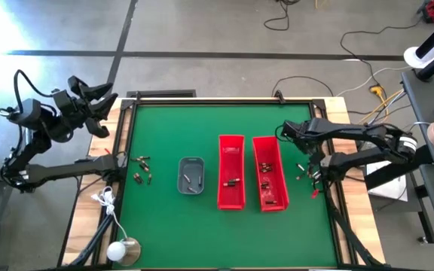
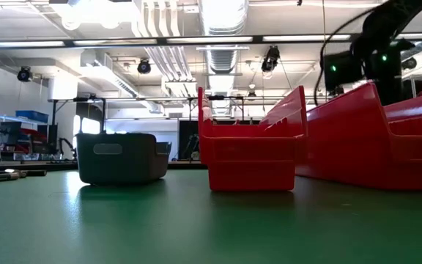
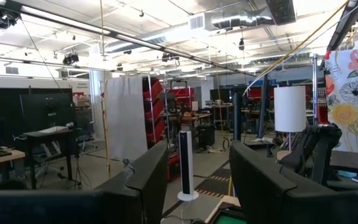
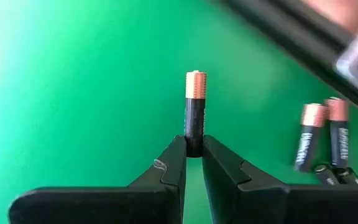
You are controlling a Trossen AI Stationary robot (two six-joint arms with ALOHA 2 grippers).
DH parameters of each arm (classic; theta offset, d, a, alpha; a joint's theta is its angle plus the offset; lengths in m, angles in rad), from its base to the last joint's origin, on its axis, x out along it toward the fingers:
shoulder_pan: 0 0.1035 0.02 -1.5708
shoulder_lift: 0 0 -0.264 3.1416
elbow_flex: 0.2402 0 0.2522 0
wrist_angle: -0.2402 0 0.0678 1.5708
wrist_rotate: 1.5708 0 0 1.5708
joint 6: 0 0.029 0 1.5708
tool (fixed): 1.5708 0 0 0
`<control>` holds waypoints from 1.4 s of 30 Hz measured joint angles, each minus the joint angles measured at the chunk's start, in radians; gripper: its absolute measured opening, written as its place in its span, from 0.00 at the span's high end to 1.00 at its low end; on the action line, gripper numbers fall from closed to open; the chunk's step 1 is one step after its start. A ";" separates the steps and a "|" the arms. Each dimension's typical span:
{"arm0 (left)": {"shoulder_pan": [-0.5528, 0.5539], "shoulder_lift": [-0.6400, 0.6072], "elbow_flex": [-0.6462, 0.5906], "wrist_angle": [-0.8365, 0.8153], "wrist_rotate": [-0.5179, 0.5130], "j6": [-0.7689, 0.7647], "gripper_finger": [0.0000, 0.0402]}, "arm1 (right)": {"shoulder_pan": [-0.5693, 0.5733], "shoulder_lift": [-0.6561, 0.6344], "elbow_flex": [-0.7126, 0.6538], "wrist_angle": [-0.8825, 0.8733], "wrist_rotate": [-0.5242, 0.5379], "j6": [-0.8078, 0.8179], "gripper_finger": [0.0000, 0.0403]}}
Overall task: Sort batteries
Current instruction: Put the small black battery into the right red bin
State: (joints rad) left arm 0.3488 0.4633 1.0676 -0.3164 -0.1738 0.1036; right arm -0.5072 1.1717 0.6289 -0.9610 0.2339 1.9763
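My right gripper [image 4: 193, 149] is at the table's right side, next to the right red bin [image 1: 270, 181], and is shut on one battery [image 4: 194, 109], black with a copper-coloured end. At least four more batteries [image 4: 319, 134] lie on the green mat close by. Further batteries [image 1: 143, 169] lie loose on the mat at the left. A few batteries rest inside the left red bin [image 1: 231, 181] and the right one. My left gripper [image 3: 197, 162] is raised beyond the table's left edge [image 1: 89, 102], open, with nothing between its fingers. My right gripper pinches the battery's black end [image 4: 194, 144] between its two fingertips [image 4: 176, 152]. The fingers come steeply from above and lie along the battery. The battery sticks straight out beyond the tips, copper end away from the gripper, and seems clear of the mat.
A small grey tray [image 1: 191, 175] stands on the mat left of the two red bins. A white cable and a round object [image 1: 123, 251] lie at the near left corner. The table's frame rail [image 4: 303, 37] runs close behind the right gripper.
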 joint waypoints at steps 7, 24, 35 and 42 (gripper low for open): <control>0.000 0.005 0.000 0.006 0.000 0.013 0.62 | 0.051 -0.031 0.178 -0.065 -0.055 -0.765 0.92; 0.000 0.050 0.000 0.001 0.035 -0.018 0.62 | 0.367 0.186 0.737 -0.405 -0.262 -1.645 0.95; 0.000 0.049 0.000 0.018 0.035 -0.065 0.62 | 0.444 0.466 0.720 -0.411 -0.181 -1.881 0.95; 0.000 0.048 0.000 0.017 0.035 -0.087 0.62 | 0.442 0.551 0.700 -0.400 -0.132 -2.036 0.95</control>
State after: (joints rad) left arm 0.3485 0.5110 1.0672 -0.2993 -0.1387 0.0166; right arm -0.0650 1.7224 1.3292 -1.3610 0.1018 -0.0598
